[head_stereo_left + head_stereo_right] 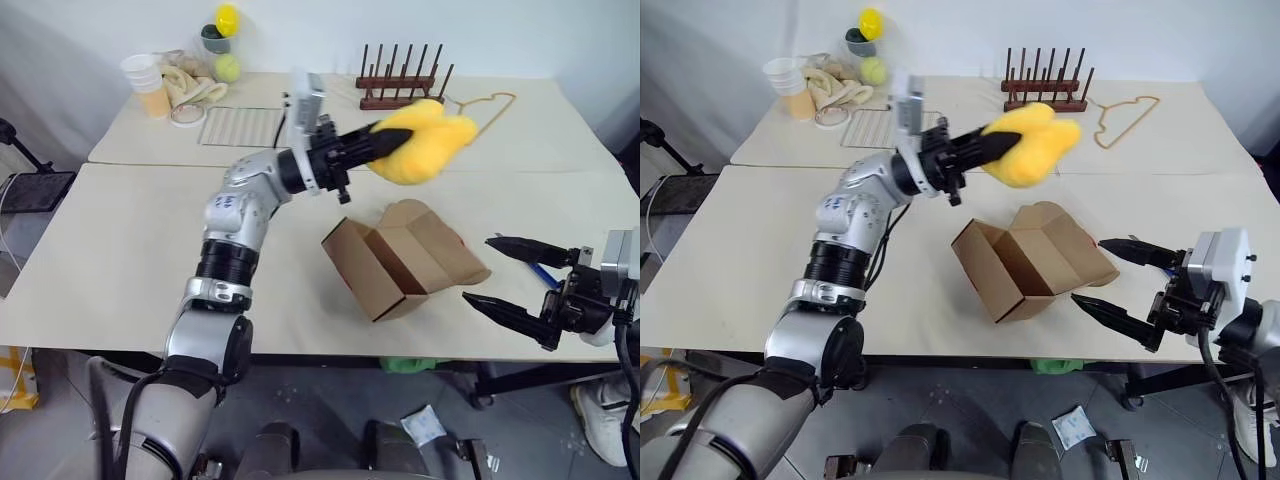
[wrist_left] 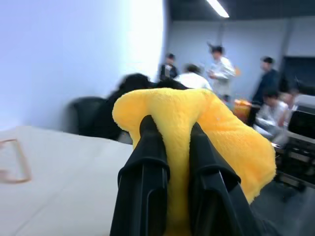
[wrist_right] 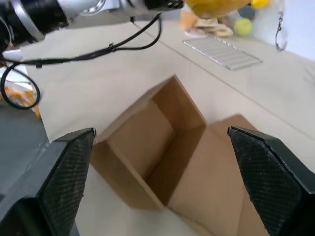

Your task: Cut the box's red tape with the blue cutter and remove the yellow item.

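Left gripper (image 1: pixel 385 145), upper centre of frame: fingers clamped on the yellow item (image 1: pixel 428 140), a soft, fluffy lump held clear above the worktop (image 1: pixel 120 260). Centre: the box (image 1: pixel 400 258), brown cardboard, lies open, cavity facing up, long axis diagonal. Lower right: right gripper (image 1: pixel 505 275), fingers spread wide, empty.

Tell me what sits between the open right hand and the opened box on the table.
Nothing: in the left eye view, bare table separates the right hand from the box. The blue cutter lies between that hand's fingers, further from the box than their tips.
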You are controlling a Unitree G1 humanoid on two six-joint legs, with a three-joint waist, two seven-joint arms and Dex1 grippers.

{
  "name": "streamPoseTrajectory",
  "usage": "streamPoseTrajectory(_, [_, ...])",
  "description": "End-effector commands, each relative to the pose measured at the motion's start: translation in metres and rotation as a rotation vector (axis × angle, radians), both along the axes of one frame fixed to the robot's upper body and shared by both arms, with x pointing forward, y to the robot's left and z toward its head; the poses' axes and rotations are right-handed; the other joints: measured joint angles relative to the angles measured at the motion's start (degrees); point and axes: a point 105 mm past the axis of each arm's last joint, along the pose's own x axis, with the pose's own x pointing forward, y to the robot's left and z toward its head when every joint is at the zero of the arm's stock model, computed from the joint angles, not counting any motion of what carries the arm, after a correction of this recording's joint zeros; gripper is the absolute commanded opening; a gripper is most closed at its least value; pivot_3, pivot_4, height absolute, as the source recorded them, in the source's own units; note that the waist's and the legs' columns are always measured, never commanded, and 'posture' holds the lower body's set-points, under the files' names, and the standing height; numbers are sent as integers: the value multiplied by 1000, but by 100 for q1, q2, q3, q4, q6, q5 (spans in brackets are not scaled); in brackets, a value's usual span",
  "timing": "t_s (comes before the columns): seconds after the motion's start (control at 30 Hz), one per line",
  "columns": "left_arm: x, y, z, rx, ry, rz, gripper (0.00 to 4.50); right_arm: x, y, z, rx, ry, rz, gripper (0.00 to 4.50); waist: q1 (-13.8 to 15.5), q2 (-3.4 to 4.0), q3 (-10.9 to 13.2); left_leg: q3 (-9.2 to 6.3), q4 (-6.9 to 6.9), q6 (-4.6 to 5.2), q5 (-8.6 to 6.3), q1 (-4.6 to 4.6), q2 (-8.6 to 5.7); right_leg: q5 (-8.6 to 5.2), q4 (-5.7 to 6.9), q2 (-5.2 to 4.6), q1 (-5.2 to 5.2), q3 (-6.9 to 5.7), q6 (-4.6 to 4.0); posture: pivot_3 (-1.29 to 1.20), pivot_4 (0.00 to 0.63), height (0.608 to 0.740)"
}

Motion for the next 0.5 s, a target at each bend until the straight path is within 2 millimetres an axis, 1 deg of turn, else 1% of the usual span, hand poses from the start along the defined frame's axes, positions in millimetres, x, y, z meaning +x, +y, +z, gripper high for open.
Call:
streamPoseTrajectory(0.03, [1, 68, 0, 10, -69, 220, 121, 0, 20, 6, 30, -48, 85, 4500, -114, 1, -1, -1, -2, -2, 0, 2, 2, 0, 0, 1, 0, -1, 0, 0, 150, 740])
streamPoseTrajectory(0.1, [3, 111, -15, 69, -53, 383, 121, 2, 30, 6, 37, -58, 130, 4500, -164, 2, -1, -3, -12, -8, 2, 10, 6, -1, 5, 4, -2, 1, -1, 0, 150, 740])
streamPoseTrajectory(0.17, [0, 153, -33, 141, -32, 545, 121, 4, 40, 7, 51, -73, 167, 4500, -223, 3, -2, -14, -14, -12, 2, 11, 10, -1, 7, 7, -3, -3, -2, 0, 150, 740])
streamPoseTrajectory(0.2, [0, 183, -45, 173, 0, 674, 121, 6, 46, 8, 63, -84, 184, 4500, -212, 3, -2, -33, -15, -13, 1, 12, 11, -1, 8, 6, -3, -3, -2, 0, 150, 740])
streamPoseTrajectory(0.23, [-2, 202, -52, 193, 22, 758, 121, 7, 49, 9, 70, -92, 195, 4500, -212, 2, -1, -41, -15, -14, 0, 12, 9, -1, 6, 5, -3, -2, -2, 0, 150, 740])
streamPoseTrajectory(0.27, [-8, 229, -64, 219, 66, 861, 121, 10, 54, 9, 78, -100, 211, 4500, -196, 1, -1, -44, -13, -16, -1, 12, 10, -1, 4, 5, -3, -2, -2, 0, 150, 740])
streamPoseTrajectory(0.3, [-14, 245, -72, 238, 92, 923, 121, 13, 57, 8, 82, -105, 220, 4500, -196, -1, -1, -46, -12, -16, -1, 10, 7, -1, 3, 3, -2, -3, -2, 0, 150, 740])
streamPoseTrajectory(0.33, [-21, 254, -81, 266, 118, 944, 121, 15, 59, 6, 80, -105, 228, 4500, -188, -2, -1, -47, -11, -17, -2, 10, 7, -1, 3, 3, 0, -4, -2, 0, 150, 740])
streamPoseTrajectory(0.37, [-27, 263, -94, 301, 151, 962, 121, 18, 60, 4, 78, -105, 234, 4500, -152, -2, -1, -48, -11, -18, -3, 10, 6, -1, 2, 0, 0, -4, -1, 0, 150, 740])
streamPoseTrajectory(0.4, [-31, 268, -105, 326, 179, 977, 121, 22, 60, 3, 77, -110, 233, 4500, -116, -3, -2, -48, -10, -18, -4, 9, 3, -1, 4, -2, 1, -5, -1, 0, 150, 740])
streamPoseTrajectory(0.47, [-34, 274, -117, 358, 205, 1005, 121, 27, 61, 3, 80, -122, 231, 4500, -33, -3, -2, -44, -6, -18, -5, 8, -1, -1, 1, -4, 6, -7, -1, 0, 150, 740])
streamPoseTrajectory(0.5, [-32, 279, -119, 322, 225, 1043, 471, 29, 61, 4, 89, -129, 230, 4500, -14, -4, -2, -43, -2, -17, -5, 3, -4, -1, 3, -5, 7, -7, -2, 0, 150, 740])
